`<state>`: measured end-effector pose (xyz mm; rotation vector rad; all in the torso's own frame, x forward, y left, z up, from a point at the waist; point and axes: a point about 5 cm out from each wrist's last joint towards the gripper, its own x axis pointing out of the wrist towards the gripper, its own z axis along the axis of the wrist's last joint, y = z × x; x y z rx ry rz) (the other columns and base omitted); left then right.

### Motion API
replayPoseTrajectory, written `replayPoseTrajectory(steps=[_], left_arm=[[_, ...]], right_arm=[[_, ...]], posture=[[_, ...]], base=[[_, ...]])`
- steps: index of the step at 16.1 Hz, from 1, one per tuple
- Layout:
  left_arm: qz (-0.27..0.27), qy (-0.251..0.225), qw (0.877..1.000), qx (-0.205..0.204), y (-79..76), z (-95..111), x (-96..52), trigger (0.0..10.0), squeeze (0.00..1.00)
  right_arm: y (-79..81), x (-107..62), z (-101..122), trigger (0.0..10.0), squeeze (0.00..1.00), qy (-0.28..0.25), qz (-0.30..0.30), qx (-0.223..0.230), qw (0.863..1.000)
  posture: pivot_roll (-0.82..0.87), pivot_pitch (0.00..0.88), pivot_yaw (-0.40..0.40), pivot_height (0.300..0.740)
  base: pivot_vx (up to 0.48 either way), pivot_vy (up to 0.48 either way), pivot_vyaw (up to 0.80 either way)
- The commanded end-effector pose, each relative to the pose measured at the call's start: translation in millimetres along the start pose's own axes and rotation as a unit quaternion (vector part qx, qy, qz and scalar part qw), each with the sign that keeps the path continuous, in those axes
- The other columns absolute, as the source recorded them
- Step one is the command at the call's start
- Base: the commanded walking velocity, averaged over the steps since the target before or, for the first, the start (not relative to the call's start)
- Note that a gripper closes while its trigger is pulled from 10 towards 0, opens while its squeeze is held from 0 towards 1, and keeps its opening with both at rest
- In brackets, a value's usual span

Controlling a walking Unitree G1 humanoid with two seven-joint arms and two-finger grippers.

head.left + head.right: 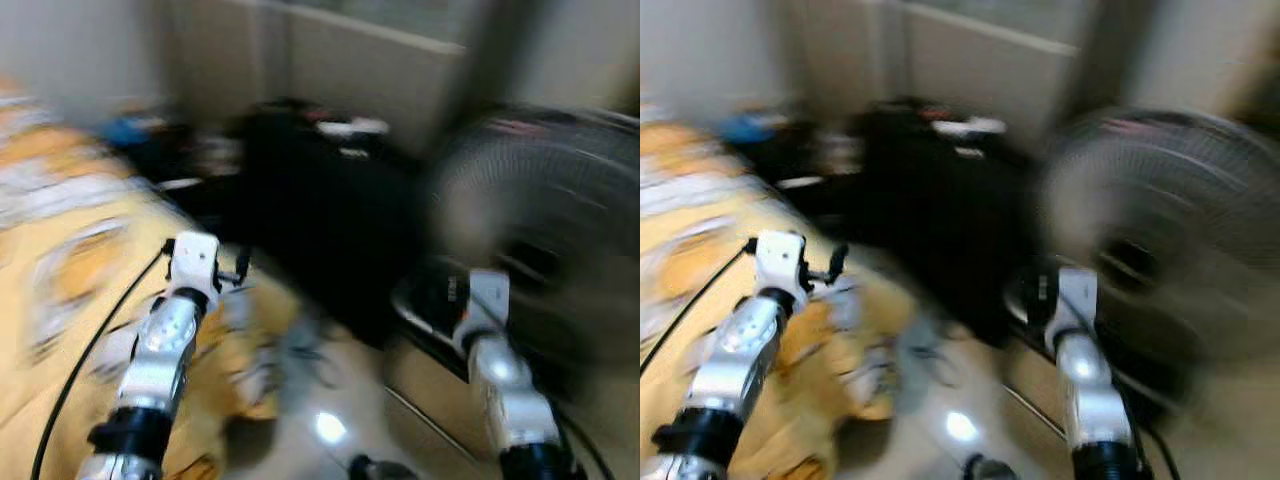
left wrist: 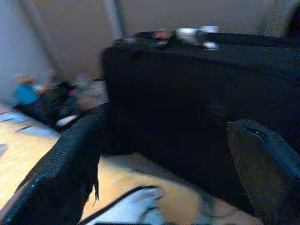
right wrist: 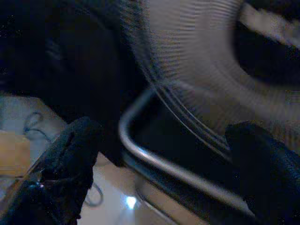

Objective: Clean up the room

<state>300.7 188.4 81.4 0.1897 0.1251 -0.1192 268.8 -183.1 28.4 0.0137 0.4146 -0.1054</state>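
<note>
All the pictures are blurred, so small details are not sure. Both silver arms are raised in front of the robot. The left gripper [image 2: 164, 173] is above the edge of a yellow and orange patterned bed cover [image 1: 70, 260] that lies along the robot's left side; its two black fingers [image 2: 61, 173] stand wide apart and hold nothing. The right gripper [image 3: 164, 173] is just beside a large round grey electric fan with a wire grille [image 1: 560, 230] on the robot's right; its fingers [image 3: 65, 164] are also wide apart and empty, and between them a curved silver metal tube [image 3: 154, 159] shows, which seems to belong to the fan's stand. Straight ahead, between the bed cover and the fan, stands a big black box-shaped piece of furniture [image 1: 330, 220] with a few small white and red items [image 1: 350, 128] on its top; what they are I cannot tell. Behind the bed's far end there is a low heap of dark and blue clutter [image 1: 140, 135] near the pale wall [image 1: 350, 60]. A narrow strip of glossy beige tile floor [image 1: 330, 420] is open between the bed edge and the fan, with a thin dark cable [image 1: 310, 355] lying on it.
</note>
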Motion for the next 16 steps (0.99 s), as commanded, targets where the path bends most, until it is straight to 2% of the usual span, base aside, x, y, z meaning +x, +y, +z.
replayPoseTrajectory(steps=[1, 3, 4, 6, 9, 12, 14, 15, 16], left_arm=[[-0.004, 0.004, 1.0, 0.004, -3.2, -2, -3.2, 10.0, 0.0], [0.008, 0.035, 0.999, -0.014, -5.2, -21, -12.2, 10.0, 0.0], [-0.001, 0.056, 0.998, -0.007, -6.0, -34, -21.8, 10.0, 0.0], [-0.012, 0.052, 0.998, -0.011, -6.3, -32, -25.7, 10.0, 0.0], [-0.015, 0.062, 0.998, -0.007, -4.1, -35, -22.8, 10.0, 0.0], [-0.027, 0.071, 0.997, -0.004, -5.9, -37, -20.9, 10.0, 0.0], [-0.046, 0.099, 0.994, -0.001, -9.9, -47, -22.9, 10.0, 0.0], [-0.069, 0.131, 0.989, 0.008, -15.1, -61, -24.6, 10.0, 0.0], [-0.075, 0.15, 0.986, 0.013, -16.2, -68, -25.5, 10.0, 0.0]], right_arm=[[6.7, 2.1, 3, 10.0, 0.0, -0.001, 0.012, 0.012, 1.0], [17.0, 6.0, -4, 10.0, 0.0, 0.018, 0.037, 0.014, 0.999], [24.1, 8.5, -10, 10.0, 0.0, 0.033, 0.058, -0.002, 0.998], [28.1, 9.4, -14, 10.0, 0.0, 0.042, 0.065, -0.005, 0.997], [29.9, 9.6, -24, 10.0, 0.0, 0.05, 0.068, -0.009, 0.996], [33.6, 5.4, -48, 10.0, 0.0, 0.099, 0.086, 0.007, 0.991], [38.4, -1.3, -67, 10.0, 0.0, 0.145, 0.111, 0.008, 0.983], [40.0, -9.4, -87, 10.0, 0.0, 0.194, 0.119, 0.012, 0.974], [40.2, -11.7, -93, 10.0, 0.0, 0.204, 0.117, 0.014, 0.972]], posture=[[-0.05, 0.0, 0.002, 0.74], [-0.04, 0.0, -0.014, 0.74], [-0.03, 0.0, -0.014, 0.74], [-0.01, 0.0, -0.02, 0.74], [-0.02, 0.0, 0.013, 0.74], [-0.02, 0.0, 0.016, 0.74], [-0.03, 0.0, 0.022, 0.74], [-0.03, 0.0, 0.033, 0.74], [-0.04, 0.0, 0.041, 0.74]], base=[[0.0, 0.0, -0.63], [0.0, 0.0, -0.63], [0.0, 0.0, -0.63], [0.0, 0.0, -0.62], [0.279, 0.0, -0.41], [0.296, 0.0, 0.0], [0.0, 0.0, 0.0], [0.0, 0.0, 0.0], [0.0, 0.0, 0.0]])
